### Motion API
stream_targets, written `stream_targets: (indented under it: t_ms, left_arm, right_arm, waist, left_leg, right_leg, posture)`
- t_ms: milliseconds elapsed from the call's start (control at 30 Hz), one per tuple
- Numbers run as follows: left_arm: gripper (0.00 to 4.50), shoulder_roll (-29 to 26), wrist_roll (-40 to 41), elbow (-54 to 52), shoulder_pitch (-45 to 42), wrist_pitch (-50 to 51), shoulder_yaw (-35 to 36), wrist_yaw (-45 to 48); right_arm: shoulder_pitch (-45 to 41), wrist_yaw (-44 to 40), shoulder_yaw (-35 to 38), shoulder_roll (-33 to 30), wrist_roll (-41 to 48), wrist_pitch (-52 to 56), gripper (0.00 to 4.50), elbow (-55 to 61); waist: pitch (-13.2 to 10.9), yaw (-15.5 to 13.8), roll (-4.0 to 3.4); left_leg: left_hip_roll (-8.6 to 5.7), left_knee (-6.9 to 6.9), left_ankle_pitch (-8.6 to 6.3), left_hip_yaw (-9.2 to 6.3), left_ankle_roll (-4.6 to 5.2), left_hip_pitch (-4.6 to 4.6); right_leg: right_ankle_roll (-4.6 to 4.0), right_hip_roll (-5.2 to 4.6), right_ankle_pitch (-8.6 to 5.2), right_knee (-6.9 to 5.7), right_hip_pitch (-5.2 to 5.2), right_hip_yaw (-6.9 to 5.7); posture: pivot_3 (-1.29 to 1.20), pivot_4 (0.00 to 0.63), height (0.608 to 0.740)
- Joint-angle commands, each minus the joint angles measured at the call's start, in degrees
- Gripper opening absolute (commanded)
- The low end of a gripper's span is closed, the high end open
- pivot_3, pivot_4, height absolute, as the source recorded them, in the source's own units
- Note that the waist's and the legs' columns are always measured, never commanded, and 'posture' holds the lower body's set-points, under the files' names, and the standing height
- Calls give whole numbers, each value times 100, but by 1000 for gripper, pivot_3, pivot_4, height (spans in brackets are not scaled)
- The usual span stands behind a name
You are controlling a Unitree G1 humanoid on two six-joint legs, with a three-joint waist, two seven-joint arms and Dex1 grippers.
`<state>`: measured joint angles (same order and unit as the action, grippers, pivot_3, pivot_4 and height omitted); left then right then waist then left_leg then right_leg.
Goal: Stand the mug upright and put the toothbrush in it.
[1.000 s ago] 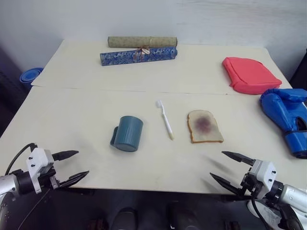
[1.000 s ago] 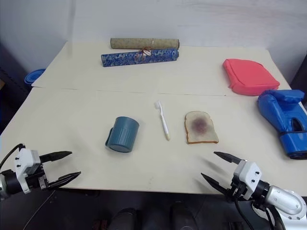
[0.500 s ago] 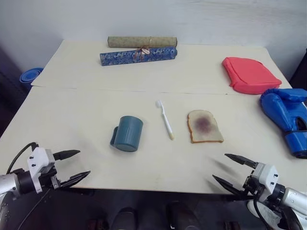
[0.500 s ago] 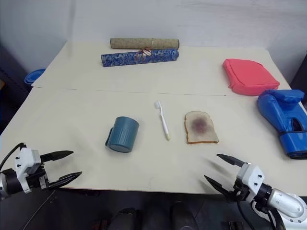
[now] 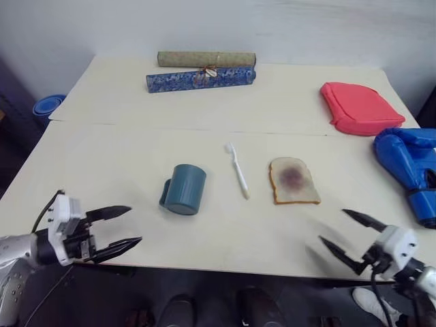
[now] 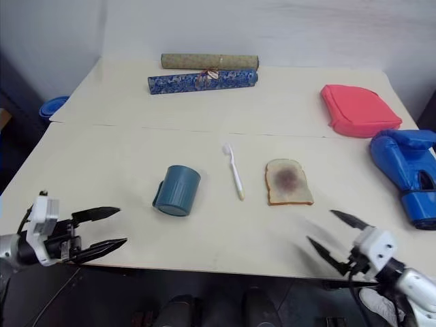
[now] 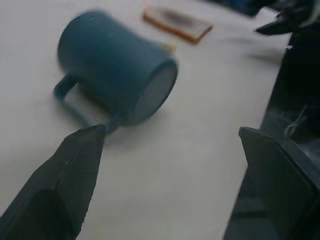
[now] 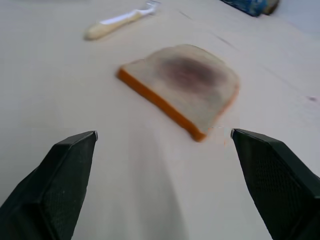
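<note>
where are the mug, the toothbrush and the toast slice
mug (image 5: 185,190), left eye view, on its teal side wall
toothbrush (image 5: 238,173), left eye view, mid-handle
toast slice (image 6: 288,181), right eye view, on the dark jam patch

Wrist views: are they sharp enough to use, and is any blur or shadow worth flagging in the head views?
Left wrist view: the mug is soft, its far end smeared. Right wrist view: the toast is mildly blurred, the toothbrush more so. Right eye view: the right gripper is motion-blurred, casting a faint shadow on the table; even light, no glare.
</note>
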<state>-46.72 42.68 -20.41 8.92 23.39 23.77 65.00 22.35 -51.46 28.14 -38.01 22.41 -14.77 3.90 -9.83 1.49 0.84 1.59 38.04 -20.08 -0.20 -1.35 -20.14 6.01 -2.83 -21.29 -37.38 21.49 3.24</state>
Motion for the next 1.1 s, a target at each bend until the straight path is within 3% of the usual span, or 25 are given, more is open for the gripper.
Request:
stream_targets:
  t_ms: [33, 200, 367, 633, 733, 867, 1000, 1100]
  left_arm:
    - [4500, 34, 154, -311, -58, 121, -122, -72]
    - [4500, 103, -81, -104, 9, -48, -143, -61]
    - [4500, 207, -210, -126, 99, -161, -155, -189]
    - [4500, 278, -212, -136, 79, -192, -145, -250]
    - [4500, 341, -208, -126, 25, -221, -160, -287]
    - [4500, 367, -236, -145, 0, -254, -194, -317]
    - [4500, 376, -212, -144, -10, -260, -140, -361]
    - [4500, 377, -238, -119, -10, -300, -154, -356]
  right_arm:
    - [-7, -85, 266, -168, -29, -162, 4462, -272]
    - [-595, -518, -325, -689, -188, 179, 4462, -197]
    - [-2152, -472, -1654, -1226, -884, 1569, 4462, -152]
    - [-4394, -709, -3201, -896, -1673, 2466, 4462, -1573]
    - [-5152, -1013, -3655, -677, -1897, 2623, 3915, -2289]
    - [-5693, -1105, -3966, -546, -2176, 2701, 2693, -2880]
    - [-5805, -1308, -3931, -540, -2025, 2980, 1476, -2623]
    - [-5653, -1264, -3482, -691, -1661, 3471, 522, -2154]
  waist:
    - [0, 25, -11]
    - [-13, 204, -33]
    - [-15, 183, -31]
    - [-13, 71, -19]
    - [-15, 145, -11]
    - [-13, 194, -9]
    - [-11, 187, -6]
    - [-12, 175, -8]
  left_leg:
    - [2, -3, 0, 1, 0, 1]
    - [16, -9, 2, 33, -3, 7]
    - [14, -2, 4, 39, -3, 32]
    - [7, 11, 17, 10, -28, -16]
    - [9, 15, 17, 11, -26, -7]
    - [13, 11, 16, 5, -25, 1]
    - [13, 13, 16, 4, -25, 0]
    - [13, 11, 16, 0, -25, -3]
  right_leg:
    - [0, 4, 0, 2, 0, 0]
    - [0, 32, 0, -5, 2, 24]
    - [0, 29, 0, -16, 0, 32]
    - [0, 14, 0, -11, 34, 9]
    - [0, 14, 0, -7, 19, 8]
    - [0, 16, 0, -12, 16, 2]
    - [0, 15, 0, -12, 14, 1]
    - [0, 15, 0, -13, 16, -2]
  posture:
    - [0, 150, 740]
    - [0, 150, 740]
    - [0, 150, 740]
    - [0, 150, 740]
    - [0, 150, 740]
    - [0, 150, 740]
    - [0, 150, 740]
    - [0, 150, 740]
